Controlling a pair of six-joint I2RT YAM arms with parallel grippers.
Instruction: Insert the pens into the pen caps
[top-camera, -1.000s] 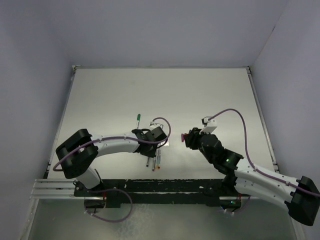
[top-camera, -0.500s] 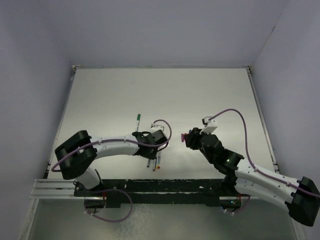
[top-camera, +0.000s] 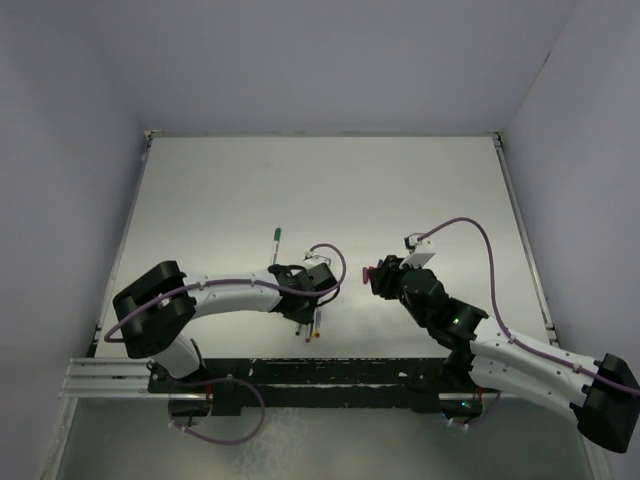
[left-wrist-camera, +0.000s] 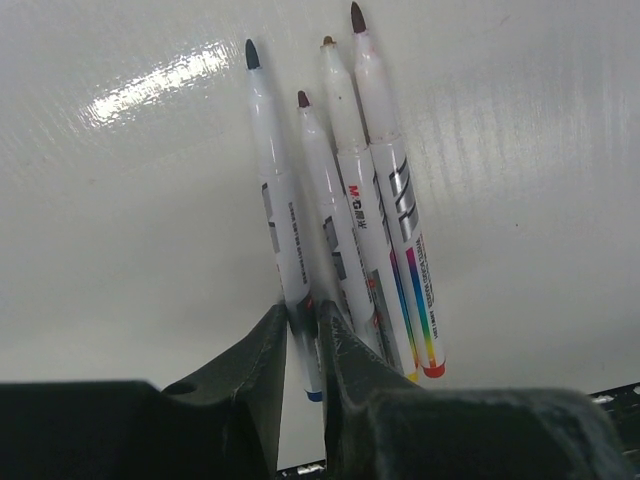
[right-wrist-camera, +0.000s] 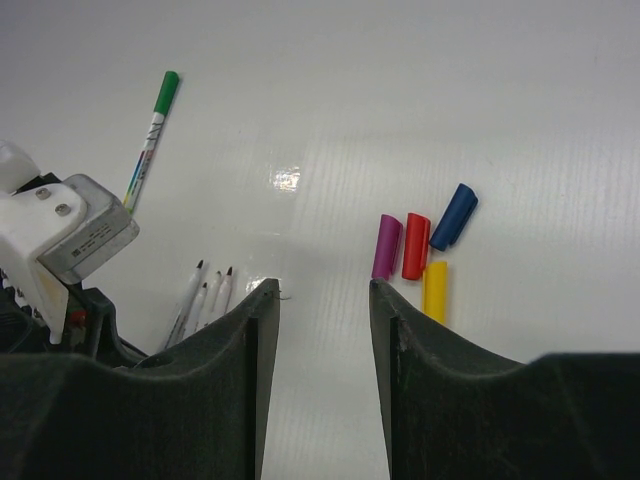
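Pens (left-wrist-camera: 350, 220): four uncapped, lying side by side on the table (left-wrist-camera: 120, 200) near its front edge. Their long axes run near to far, with tips toward the far edge.
Leftmost pen (left-wrist-camera: 275, 190): barrel pinched between the jaws of the left gripper (left-wrist-camera: 303, 318), which sits as low over the row as a second ago.
Green-capped pen (right-wrist-camera: 150, 140): lies apart, farther out.
Pen caps (right-wrist-camera: 415, 245): magenta, red, yellow and blue, just ahead of the right gripper (right-wrist-camera: 322, 290), which is unmoved with jaws parted and empty.

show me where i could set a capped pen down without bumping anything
Free: the far half of the table beyond the green-capped pen, and the strip between the uncapped pens and the caps. Crowded: around those pens at the left gripper, and the caps by the right gripper.
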